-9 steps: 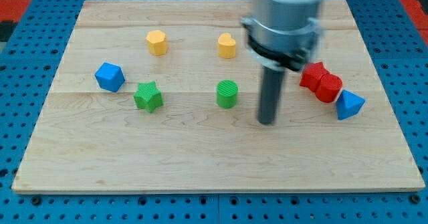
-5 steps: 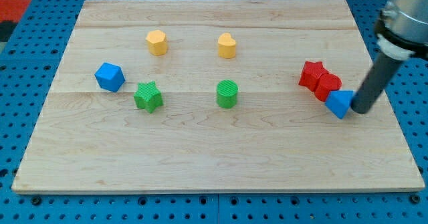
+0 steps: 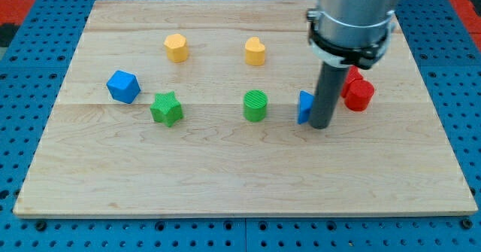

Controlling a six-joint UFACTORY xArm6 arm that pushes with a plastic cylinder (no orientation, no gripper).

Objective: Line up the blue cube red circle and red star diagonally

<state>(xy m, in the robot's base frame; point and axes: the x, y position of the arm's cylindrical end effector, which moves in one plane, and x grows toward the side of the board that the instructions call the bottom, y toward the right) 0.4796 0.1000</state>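
My tip [image 3: 321, 125] rests on the board right of centre, touching the right side of a blue triangular block [image 3: 304, 107]. Just to its right sits the red circle [image 3: 360, 95]. The red star [image 3: 351, 77] lies behind the circle, touching it and partly hidden by the rod. The blue cube [image 3: 122, 86] stands far off at the view's left.
A green star [image 3: 166, 107] sits right of the blue cube. A green cylinder [image 3: 255, 105] stands at centre, left of the blue triangular block. A yellow hexagon [image 3: 176, 47] and a yellow heart [image 3: 255, 51] lie toward the view's top on the wooden board [image 3: 225, 177].
My tip swung right past the red blocks, then came back left, pushing the blue triangular block from the right of the red circle to near the green cylinder. The red blocks shifted slightly.
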